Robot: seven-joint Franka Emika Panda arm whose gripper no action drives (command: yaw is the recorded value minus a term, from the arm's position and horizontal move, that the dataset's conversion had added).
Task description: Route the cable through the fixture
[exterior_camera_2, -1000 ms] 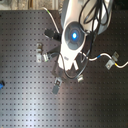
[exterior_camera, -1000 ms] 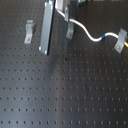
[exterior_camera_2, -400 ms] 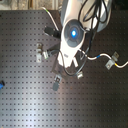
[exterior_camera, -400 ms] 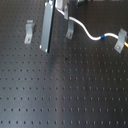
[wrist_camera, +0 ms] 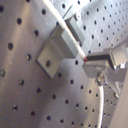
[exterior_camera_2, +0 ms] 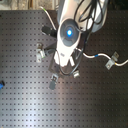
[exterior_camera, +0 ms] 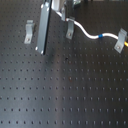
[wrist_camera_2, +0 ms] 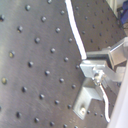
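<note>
A: Breadboard (exterior_camera: pixel 65 95) colour? Pattern?

B: Black in both exterior views, covered in a regular grid of small holes.

A: Cable (exterior_camera: pixel 90 35)?

B: White, with a short blue band (exterior_camera: pixel 101 36) and a yellowish band (exterior_camera: pixel 126 43). Clips (exterior_camera: pixel 70 28) are grey metal.

A: Arm?

B: White housing, with a glowing blue light (exterior_camera_2: pixel 69 32).

Dark perforated breadboard table (exterior_camera: pixel 75 95) with a regular grid of holes fills both exterior views; a pale strip of background (exterior_camera_2: pixel 20 5) borders its far edge in the second exterior view.
</note>
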